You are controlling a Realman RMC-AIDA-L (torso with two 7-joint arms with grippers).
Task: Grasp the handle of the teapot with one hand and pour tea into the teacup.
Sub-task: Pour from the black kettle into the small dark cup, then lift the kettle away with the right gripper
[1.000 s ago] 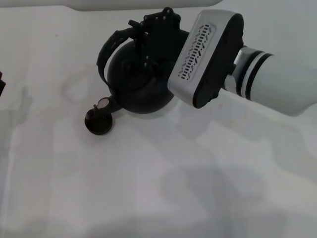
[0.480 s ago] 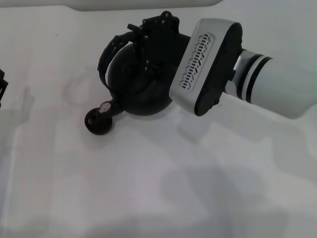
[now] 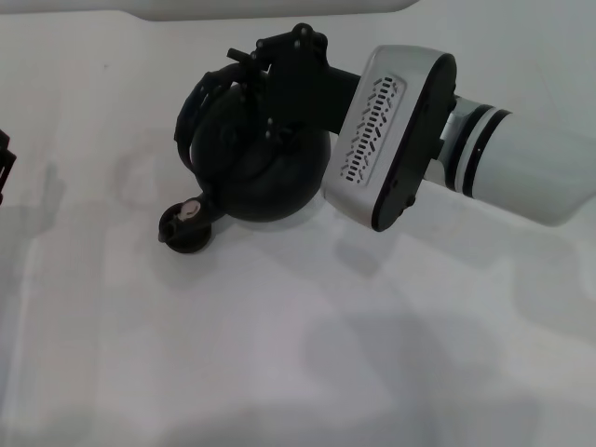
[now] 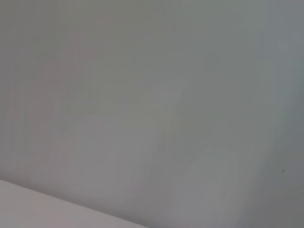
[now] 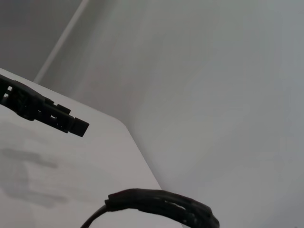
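You had the right end effector (image 3: pixel 265 70) clamped on the thick black arched handle (image 3: pixel 200 93) of the big round black teapot (image 3: pixel 265 168), tipped with its spout over the tiny dark teacup (image 3: pixel 186 231); it looked heavy and rigid, best held at the arch's crown.

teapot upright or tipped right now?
Tipped. In the head view the teapot leans toward the teacup, spout cap over the cup's rim, with the right claw on the handle.
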